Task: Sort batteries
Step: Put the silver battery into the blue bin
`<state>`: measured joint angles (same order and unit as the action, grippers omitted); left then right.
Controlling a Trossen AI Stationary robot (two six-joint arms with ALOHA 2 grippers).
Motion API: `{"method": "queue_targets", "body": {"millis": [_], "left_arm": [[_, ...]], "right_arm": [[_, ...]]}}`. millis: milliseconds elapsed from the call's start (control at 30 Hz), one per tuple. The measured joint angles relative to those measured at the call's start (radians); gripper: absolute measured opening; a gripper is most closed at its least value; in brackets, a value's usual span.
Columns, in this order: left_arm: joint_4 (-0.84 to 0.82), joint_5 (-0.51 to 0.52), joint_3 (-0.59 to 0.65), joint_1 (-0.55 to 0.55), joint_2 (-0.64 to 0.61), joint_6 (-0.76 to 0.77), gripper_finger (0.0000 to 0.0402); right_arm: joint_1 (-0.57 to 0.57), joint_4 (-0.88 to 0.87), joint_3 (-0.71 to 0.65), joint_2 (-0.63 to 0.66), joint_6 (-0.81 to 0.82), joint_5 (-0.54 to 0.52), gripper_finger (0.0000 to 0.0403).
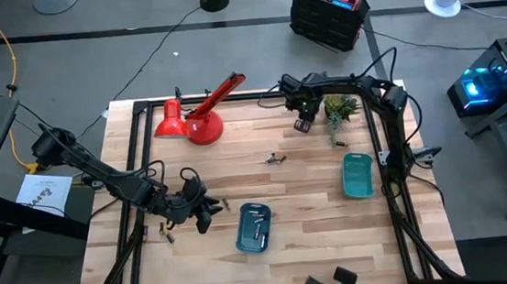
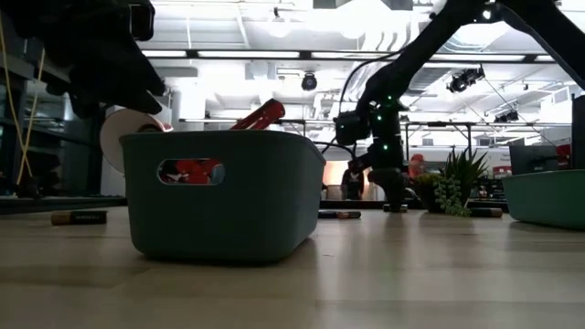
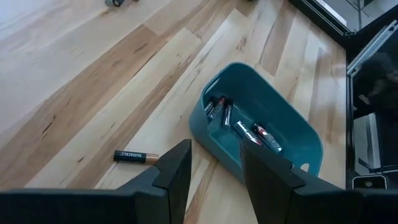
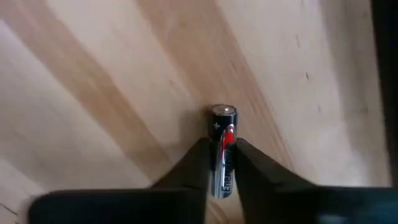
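Note:
My right gripper (image 1: 303, 124) is at the far side of the table beside the small plant, shut on a black battery with a red mark (image 4: 223, 134). My left gripper (image 1: 202, 211) hovers open near the table's near left, just left of the teal tray (image 1: 254, 227). That tray holds several batteries (image 3: 239, 127). One loose battery (image 3: 135, 156) lies flat on the wood beside the left fingers. More loose ones lie at mid-table (image 1: 275, 158) and near the left edge (image 1: 166, 231). A second teal tray (image 1: 358, 175) sits to the right. My right gripper pinches the black battery between its two fingers (image 4: 198, 163), which lie along the battery's length. The battery's silvery-rimmed end (image 4: 222, 112) sticks out beyond the fingertips. I cannot tell whether the battery rests on the wood or is lifted off it.
A red desk lamp (image 1: 198, 119) lies at the far left of the table and a potted plant (image 1: 339, 111) stands at the far right. A black frame (image 1: 393, 162) rims the table. Bare wood lies between the two trays.

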<state>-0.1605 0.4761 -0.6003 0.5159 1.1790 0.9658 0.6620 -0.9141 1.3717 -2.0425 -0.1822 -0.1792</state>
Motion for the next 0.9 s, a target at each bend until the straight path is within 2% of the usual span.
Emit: {"method": "queue_targets", "body": {"millis": [33,200,267,467,600,733,900], "left_arm": [[-0.001,0.001,0.0,0.0,0.0,-0.012,0.0129],[-0.016,0.006,0.0,-0.002,0.0,-0.129,0.0129],[-0.032,0.007,0.0,-0.007,0.0,-0.155,0.0129],[-0.102,0.036,0.0,-0.026,0.0,-0.158,0.0129],[-0.105,0.045,0.0,-0.04,0.0,-0.158,0.0129],[-0.105,0.045,0.0,-0.046,0.0,-0.158,0.0129],[-0.104,0.04,0.0,-0.045,0.0,-0.158,0.0129]], "right_arm": [[-0.011,-0.011,-0.001,0.01,0.0,0.009,0.0024],[-0.083,-0.072,-0.008,0.123,0.061,0.115,0.0035],[-0.117,-0.072,-0.006,0.189,0.112,0.166,0.0022],[-0.338,0.152,-0.026,0.353,0.33,0.438,0.0021],[-0.544,0.346,-0.029,0.365,0.433,0.449,0.0029],[-0.734,0.514,-0.029,0.312,0.515,0.462,0.003],[-0.872,0.673,-0.03,0.221,0.554,0.406,0.0031]]}}
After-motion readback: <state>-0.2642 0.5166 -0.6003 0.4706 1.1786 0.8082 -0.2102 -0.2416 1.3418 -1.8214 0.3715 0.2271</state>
